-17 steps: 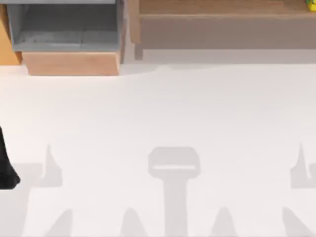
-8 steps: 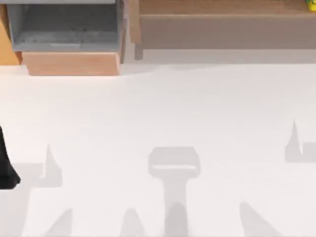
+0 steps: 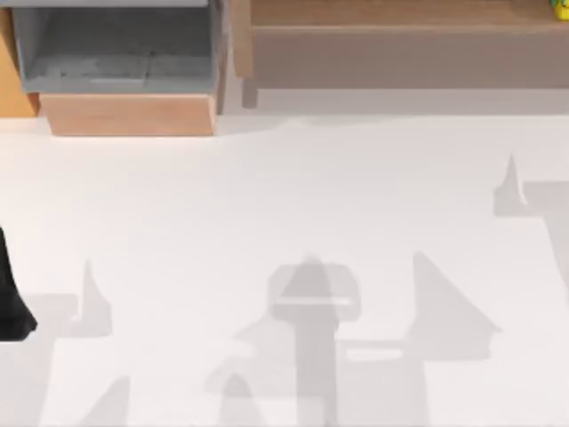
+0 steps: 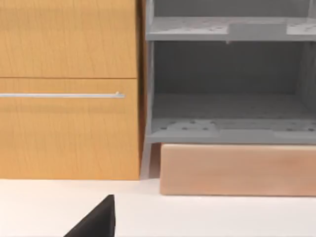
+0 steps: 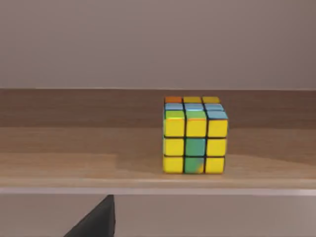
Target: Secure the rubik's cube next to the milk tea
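The rubik's cube [image 5: 195,136], mostly yellow with green and blue tiles, stands upright on a wooden shelf [image 5: 74,170] in the right wrist view, straight ahead of that camera and some way off. In the top view a yellow-green sliver of the cube [image 3: 562,9] peeks in at the far right back corner. A black part of my right gripper [image 5: 96,219] shows low in its wrist view, short of the shelf edge and apart from the cube. My left arm [image 3: 11,302] rests at the table's left edge. The milk tea is out of view.
A cabinet with a grey open compartment [image 3: 116,53] and a pale wooden base [image 3: 129,114] stands at the back left. Its orange drawer front has a metal handle [image 4: 61,95]. The long wooden shelf [image 3: 400,44] runs along the back right. White tabletop [image 3: 284,205] spreads in front.
The shadows on the right of the table have slid toward the back and the middle, so my right arm has moved toward the shelf. The left arm stays still.
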